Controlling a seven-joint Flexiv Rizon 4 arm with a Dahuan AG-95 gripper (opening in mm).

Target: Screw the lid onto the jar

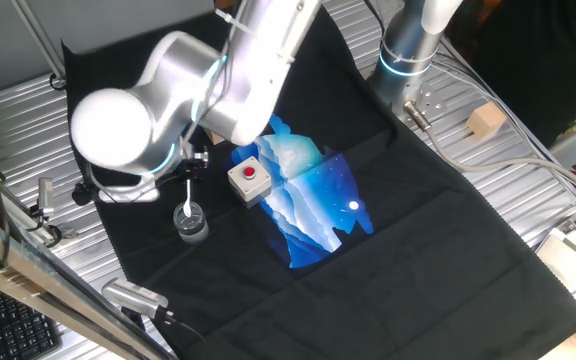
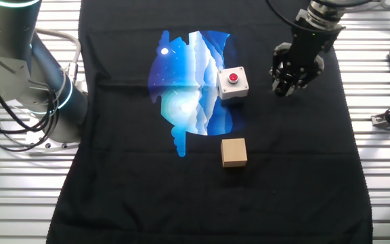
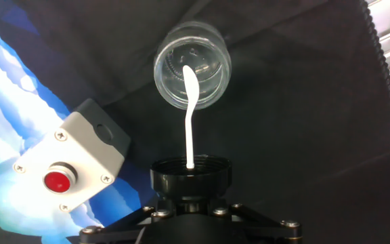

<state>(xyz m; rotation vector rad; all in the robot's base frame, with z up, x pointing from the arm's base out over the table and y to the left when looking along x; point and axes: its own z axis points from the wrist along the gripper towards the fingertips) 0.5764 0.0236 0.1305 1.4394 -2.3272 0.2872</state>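
Gripper [image 3: 191, 203] clamps the lid [image 3: 191, 177] above the jar [image 3: 192, 64]; its fingertips are cut off below the hand view's edge.

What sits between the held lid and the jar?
In the hand view, a thin white strip runs from the lid into the open jar; otherwise only black cloth.

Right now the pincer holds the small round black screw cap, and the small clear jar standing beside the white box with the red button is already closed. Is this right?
No. The small clear jar is open, with a white spoon on the held cap pointing into it, as the hand view shows. The pincer does hold the small round black screw cap.
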